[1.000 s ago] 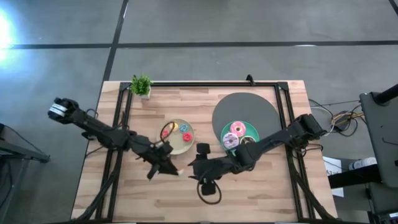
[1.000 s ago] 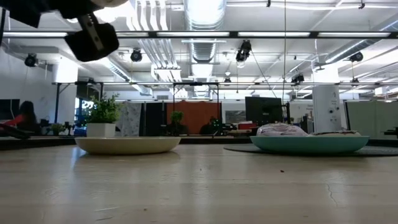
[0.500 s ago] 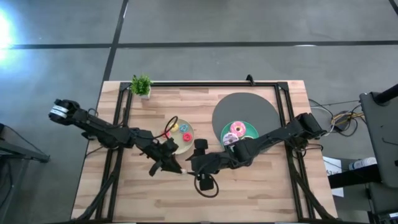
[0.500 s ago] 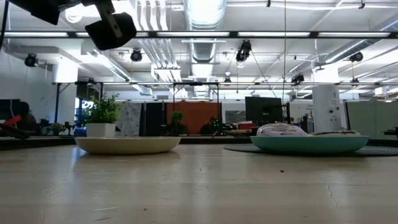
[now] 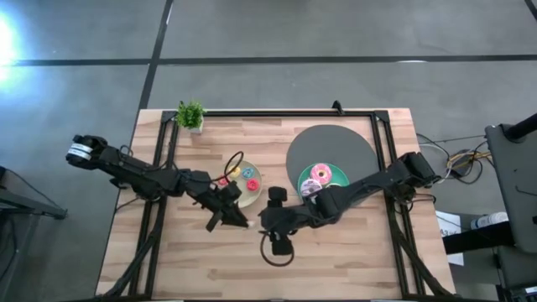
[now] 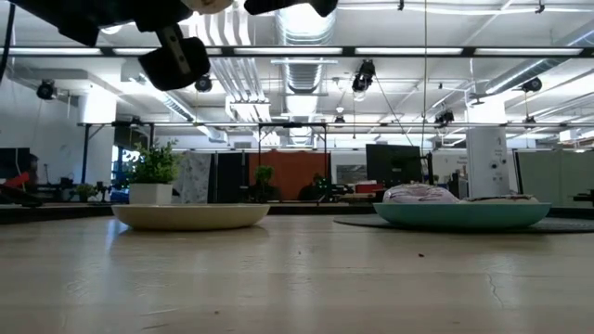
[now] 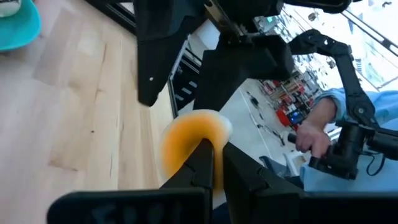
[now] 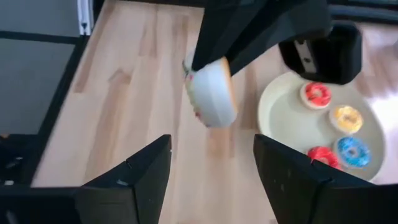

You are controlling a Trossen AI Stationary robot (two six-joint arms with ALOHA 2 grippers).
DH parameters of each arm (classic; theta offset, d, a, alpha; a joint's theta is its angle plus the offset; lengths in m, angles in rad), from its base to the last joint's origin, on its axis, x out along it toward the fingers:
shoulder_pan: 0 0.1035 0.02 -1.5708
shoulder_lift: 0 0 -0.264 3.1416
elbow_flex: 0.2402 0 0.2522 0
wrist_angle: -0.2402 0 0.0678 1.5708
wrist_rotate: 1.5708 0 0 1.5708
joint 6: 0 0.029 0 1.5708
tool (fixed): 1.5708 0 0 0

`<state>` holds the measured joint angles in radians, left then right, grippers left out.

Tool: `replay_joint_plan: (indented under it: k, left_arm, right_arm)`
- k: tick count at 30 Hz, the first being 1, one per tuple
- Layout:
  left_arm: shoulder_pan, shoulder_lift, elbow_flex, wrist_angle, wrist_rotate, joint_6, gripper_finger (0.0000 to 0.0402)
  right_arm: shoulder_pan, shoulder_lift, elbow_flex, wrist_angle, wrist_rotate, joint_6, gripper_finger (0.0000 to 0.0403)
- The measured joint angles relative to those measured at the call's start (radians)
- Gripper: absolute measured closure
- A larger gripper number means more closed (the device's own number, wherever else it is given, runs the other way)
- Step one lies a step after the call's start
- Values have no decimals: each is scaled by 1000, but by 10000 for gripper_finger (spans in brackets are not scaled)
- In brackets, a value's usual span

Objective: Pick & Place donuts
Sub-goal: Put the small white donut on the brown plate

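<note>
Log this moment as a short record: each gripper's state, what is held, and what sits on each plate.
left gripper: shut on orange mini donut, above the table beside the cream plate
right gripper: open, empty, facing the held donut
cream plate: red, yellow and blue mini donuts
teal plate: pink donut, white-lilac donut
background: person's hand

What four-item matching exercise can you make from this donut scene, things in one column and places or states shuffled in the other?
Things:
1. orange donut
2. pink donut
3. blue mini donut
4. right gripper

Places or states:
A. on the teal plate
B. open, holding nothing
C. on the cream plate
D. pinched in the left gripper

Pairs: 1-D, 2-A, 3-C, 4-B
</note>
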<state>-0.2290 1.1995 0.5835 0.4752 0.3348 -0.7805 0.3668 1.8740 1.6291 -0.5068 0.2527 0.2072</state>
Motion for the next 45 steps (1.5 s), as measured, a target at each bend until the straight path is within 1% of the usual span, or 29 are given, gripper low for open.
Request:
replay_joint_plan:
  k: [7,14,18,23,30,33,36,40,43,45]
  left_arm:
    - [7,0,0,3,5,0,401]
    - [27,0,0,2,5,-1,401]
    - [40,0,6,1,5,1,401]
    - [42,0,3,-1,6,1,401]
    - [42,0,2,-7,7,2,400]
    - [42,0,2,-22,-15,1,394]
    - [42,0,2,-28,-55,-10,375]
    - [43,-3,1,-50,-103,-23,323]
    - [46,-20,1,-119,-107,-8,285]
    - [42,-51,1,-199,-131,-6,271]
  right_arm:
    - [-2,0,2,53,8,-92,181]
    - [-9,2,2,77,8,-108,182]
    - [-14,9,2,79,1,-106,194]
    - [-15,10,2,81,4,-104,232]
    - [-28,10,2,80,4,-102,301]
    - [-31,11,2,73,6,-102,332]
    - [-35,11,2,52,6,-102,359]
    - [-35,11,2,10,4,-85,378]
    - [-45,11,1,-16,4,-34,383]
    - [-69,11,-5,-31,2,49,384]
